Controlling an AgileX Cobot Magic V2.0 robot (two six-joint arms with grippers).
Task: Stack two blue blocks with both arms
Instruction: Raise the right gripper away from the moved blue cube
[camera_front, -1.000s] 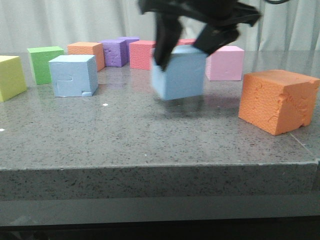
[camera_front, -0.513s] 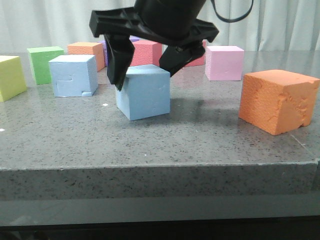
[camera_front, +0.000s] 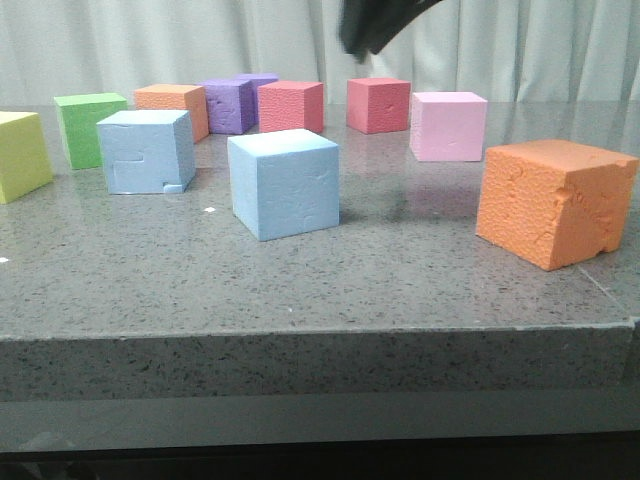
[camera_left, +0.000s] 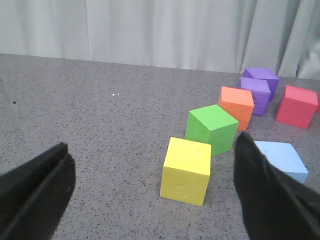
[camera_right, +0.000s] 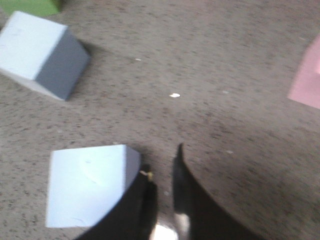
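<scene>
Two pale blue blocks stand apart on the grey table. One blue block (camera_front: 285, 183) is near the middle, the other blue block (camera_front: 147, 150) to its left and further back. My right gripper (camera_right: 163, 161) is up above the table beside the middle block (camera_right: 87, 185), fingers nearly together, holding nothing; the other blue block (camera_right: 42, 52) lies beyond. Only a dark part of the right arm (camera_front: 380, 20) shows at the top of the front view. My left gripper (camera_left: 154, 144) is wide open and empty above a yellow cube (camera_left: 186, 171); a blue block (camera_left: 280, 161) shows partly behind one finger.
A large orange cube (camera_front: 555, 200) sits at the front right. A pink cube (camera_front: 448, 125), two red cubes (camera_front: 378, 104), purple cubes (camera_front: 230, 105), an orange cube (camera_front: 175, 105), a green cube (camera_front: 88, 128) and a yellow cube (camera_front: 20, 155) stand along the back and left.
My right gripper carried the blue block left, set it on the table, let go and rose toward the top of the front view. The block now stands alone.
</scene>
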